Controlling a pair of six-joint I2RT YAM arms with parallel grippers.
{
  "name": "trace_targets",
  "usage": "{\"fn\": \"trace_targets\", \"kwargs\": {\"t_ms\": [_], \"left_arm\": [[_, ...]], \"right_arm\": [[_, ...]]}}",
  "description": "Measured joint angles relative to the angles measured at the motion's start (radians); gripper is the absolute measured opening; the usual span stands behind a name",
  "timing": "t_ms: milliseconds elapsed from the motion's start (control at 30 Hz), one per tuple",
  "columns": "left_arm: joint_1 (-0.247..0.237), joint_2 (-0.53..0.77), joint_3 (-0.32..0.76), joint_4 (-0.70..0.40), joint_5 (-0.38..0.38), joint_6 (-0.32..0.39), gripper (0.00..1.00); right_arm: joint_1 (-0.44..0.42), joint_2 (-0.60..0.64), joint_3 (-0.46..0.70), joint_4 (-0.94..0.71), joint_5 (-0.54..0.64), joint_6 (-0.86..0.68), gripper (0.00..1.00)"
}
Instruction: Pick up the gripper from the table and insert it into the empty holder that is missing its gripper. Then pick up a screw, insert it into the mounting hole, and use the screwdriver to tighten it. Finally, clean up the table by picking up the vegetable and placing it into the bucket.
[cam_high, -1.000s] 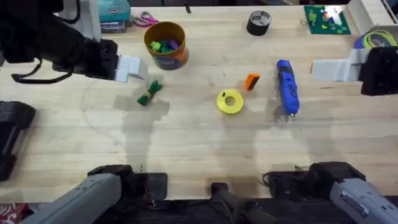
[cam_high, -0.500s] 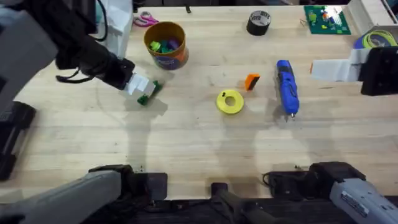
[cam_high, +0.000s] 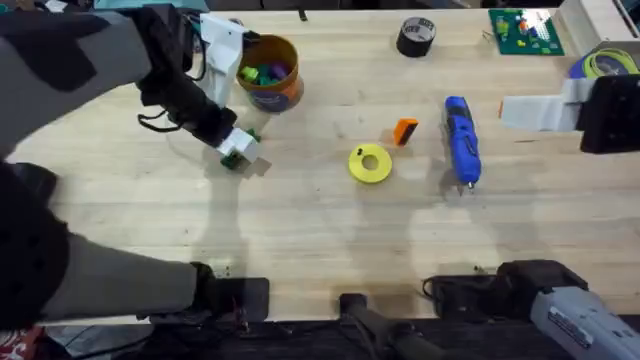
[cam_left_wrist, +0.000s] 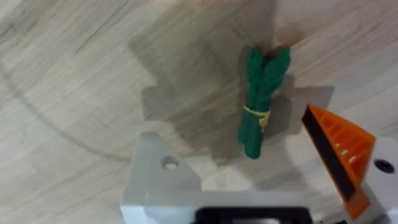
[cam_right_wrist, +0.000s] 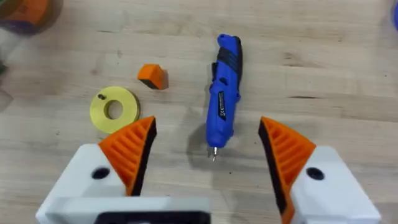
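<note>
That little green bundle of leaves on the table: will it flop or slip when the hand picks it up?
The green bundle looks like soft stalks tied by a thin band, so it would probably bend a little. It lies flat, so rolling seems unlikely. The left hand is open around it.

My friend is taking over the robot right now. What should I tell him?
Left pincer: open, low over the vegetable, not gripping it. One left finger mount lacks its orange pad.
Right pincer: open, holding nothing, above the screwdriver.
The loose orange gripper lies on the table by the yellow ring; the bucket stands beyond the vegetable.
Done: nothing visible.
Left: fit gripper, screw and tighten, vegetable into bucket.
</note>
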Motion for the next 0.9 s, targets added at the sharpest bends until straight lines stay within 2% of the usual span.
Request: {"fn": "trace_targets", "kwargs": {"t_ms": [167, 333, 367, 567, 600, 633, 667, 900], "left_arm": [[0.000, 0.062, 0.000, 0.024, 0.009, 0.001, 0.941], [0.000, 0.092, 0.000, 0.035, 0.009, 0.003, 0.847], [0.000, 0.092, 0.000, 0.036, 0.010, 0.003, 0.800], [0.000, 0.092, 0.000, 0.045, 0.021, 0.006, 0.355], [0.000, 0.092, 0.000, 0.043, 0.027, 0.006, 0.243], [0.000, 0.091, 0.000, 0.041, 0.035, 0.007, 0.086], [-0.001, 0.090, 0.000, 0.038, 0.039, 0.011, 0.026], [-0.001, 0.089, 0.000, 0.038, 0.043, 0.011, 0.004]], "right_arm": [[0.000, 0.000, 0.000, 0.000, 0.000, 0.000, 0.997], [0.000, 0.000, 0.000, 0.000, 0.000, 0.000, 0.997], [0.000, 0.000, 0.000, 0.000, 0.000, 0.000, 0.997], [0.000, 0.000, 0.000, 0.000, 0.000, 0.000, 0.997], [0.000, 0.000, 0.000, 0.000, 0.000, 0.000, 0.997], [0.000, 0.000, 0.000, 0.000, 0.000, 0.000, 0.997], [0.000, 0.000, 0.000, 0.000, 0.000, 0.000, 0.997], [0.000, 0.000, 0.000, 0.000, 0.000, 0.000, 0.995]]}}
